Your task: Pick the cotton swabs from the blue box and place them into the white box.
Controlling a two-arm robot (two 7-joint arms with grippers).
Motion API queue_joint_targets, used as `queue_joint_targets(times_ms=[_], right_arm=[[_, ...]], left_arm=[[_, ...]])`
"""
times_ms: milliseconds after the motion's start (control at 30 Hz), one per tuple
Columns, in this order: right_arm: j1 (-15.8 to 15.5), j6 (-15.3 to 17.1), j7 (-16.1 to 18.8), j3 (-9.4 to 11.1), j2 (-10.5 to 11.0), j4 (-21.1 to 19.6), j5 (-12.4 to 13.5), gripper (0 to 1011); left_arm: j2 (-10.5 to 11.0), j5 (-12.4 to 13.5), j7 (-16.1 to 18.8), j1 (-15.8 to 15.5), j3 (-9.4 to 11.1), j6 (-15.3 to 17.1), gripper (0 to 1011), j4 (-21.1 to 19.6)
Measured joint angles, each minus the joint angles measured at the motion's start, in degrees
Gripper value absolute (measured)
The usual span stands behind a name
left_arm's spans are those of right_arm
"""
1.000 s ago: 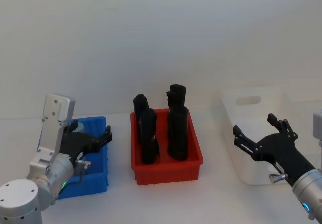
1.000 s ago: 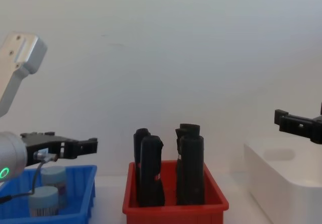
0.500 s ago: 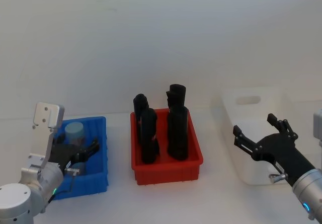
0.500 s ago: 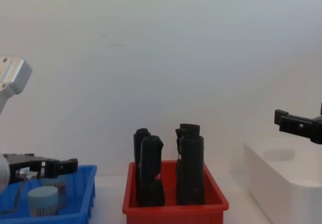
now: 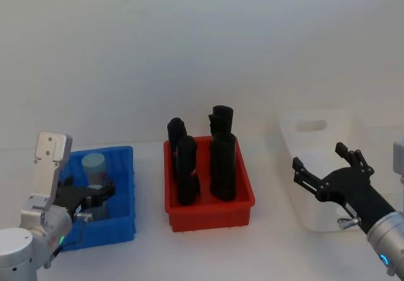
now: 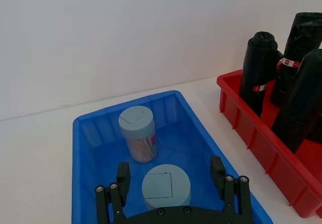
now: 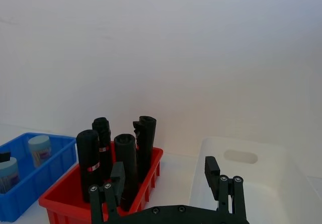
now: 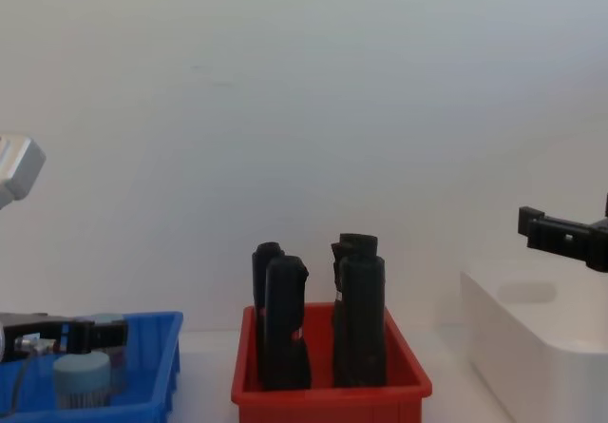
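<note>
Over the blue box (image 6: 83, 148), 9 o'clock, my open left claw (image 6: 169, 168) is just above the near swab jar (image 6: 166, 186): lower, close, then lift. Right claw (image 5: 319, 156) open, 3 o'clock.

Your left gripper (image 5: 96, 196) and right gripper (image 5: 319, 158) are matte black, with round screws (image 6: 160, 211) at the finger bases. Your left arm (image 5: 22, 252) and right arm (image 5: 386, 233) are silver-grey, each with a small light (image 5: 60, 239).

It looked like a robot test bench in a lab. A bare white wall (image 5: 202, 41) rose behind a plain white table (image 5: 271, 249), where a blue box (image 5: 107, 233), a red bin (image 5: 208, 218) and a white box (image 5: 293, 148) sat in a row.
</note>
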Motion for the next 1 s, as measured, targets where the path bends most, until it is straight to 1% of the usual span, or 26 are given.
queue_joint_targets(times_ms=[467,1000], right_arm=[[0.0,0.0,0.0,0.0,0.0,0.0,0.0,1001],[0.0,0.0,0.0,0.0,0.0,0.0,0.0,1002]], left_arm=[[-0.7,-1.0,-2.1,-1.7,-0.6,0.0,1004,4.1],[-1.5,-2.2,-3.7,-2.8,-0.9,-0.1,1004,7.3]])
